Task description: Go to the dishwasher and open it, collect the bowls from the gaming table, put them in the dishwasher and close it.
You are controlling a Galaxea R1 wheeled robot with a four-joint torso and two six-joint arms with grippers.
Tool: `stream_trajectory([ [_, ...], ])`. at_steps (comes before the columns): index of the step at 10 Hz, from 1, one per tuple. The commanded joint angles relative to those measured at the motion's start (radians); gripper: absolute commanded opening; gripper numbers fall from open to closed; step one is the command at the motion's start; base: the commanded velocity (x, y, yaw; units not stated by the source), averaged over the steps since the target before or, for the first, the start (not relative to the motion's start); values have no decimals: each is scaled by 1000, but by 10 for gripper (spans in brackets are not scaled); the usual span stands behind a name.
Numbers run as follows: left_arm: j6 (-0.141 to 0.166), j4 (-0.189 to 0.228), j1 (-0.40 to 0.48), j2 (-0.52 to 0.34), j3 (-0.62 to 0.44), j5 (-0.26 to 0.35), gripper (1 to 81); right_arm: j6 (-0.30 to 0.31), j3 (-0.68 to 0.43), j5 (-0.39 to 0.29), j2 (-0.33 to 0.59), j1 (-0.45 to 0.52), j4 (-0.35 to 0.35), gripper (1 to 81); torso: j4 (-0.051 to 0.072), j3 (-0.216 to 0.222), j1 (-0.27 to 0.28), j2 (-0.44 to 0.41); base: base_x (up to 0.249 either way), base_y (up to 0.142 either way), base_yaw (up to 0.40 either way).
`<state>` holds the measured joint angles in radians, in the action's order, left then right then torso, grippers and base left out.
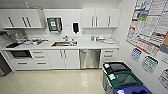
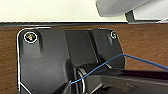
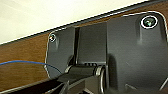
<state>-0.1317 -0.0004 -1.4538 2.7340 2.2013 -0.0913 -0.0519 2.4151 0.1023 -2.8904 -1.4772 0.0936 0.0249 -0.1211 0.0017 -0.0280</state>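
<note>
The dishwasher (image 1: 90, 58) stands under the white counter, right of the sink, across the pale floor from me. Its brushed steel front is closed, with a long bar handle along the top edge. Both wrist views look along dark robot plates over a brown wood-grain surface and a pale floor, and a thin blue cable crosses each. No gaming table or bowls are in sight.
White counter (image 1: 85, 45) with sink (image 1: 64, 43), clutter at both ends, white cabinets above and below. A built-in oven (image 1: 21, 54) sits at the left. Black bin (image 1: 115, 68), green bin (image 1: 124, 79) and blue bin (image 1: 132, 90) line the right wall under posters (image 1: 147, 27).
</note>
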Motion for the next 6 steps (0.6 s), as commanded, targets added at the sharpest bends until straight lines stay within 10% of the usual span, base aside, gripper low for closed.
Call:
stream_trajectory([
  [1, -3, 11, 43, -14, -15, 53, 811, -3, -8, -59, 3, 44, 3, 811, 0, 0, 0, 0, 122, 0, 0],
  [6, -3, 10, 43, -17, -20, 51, 811, -3, -8, -73, 0, 51, 3, 811, 0, 0, 0, 0, 113, 0, 0],
])
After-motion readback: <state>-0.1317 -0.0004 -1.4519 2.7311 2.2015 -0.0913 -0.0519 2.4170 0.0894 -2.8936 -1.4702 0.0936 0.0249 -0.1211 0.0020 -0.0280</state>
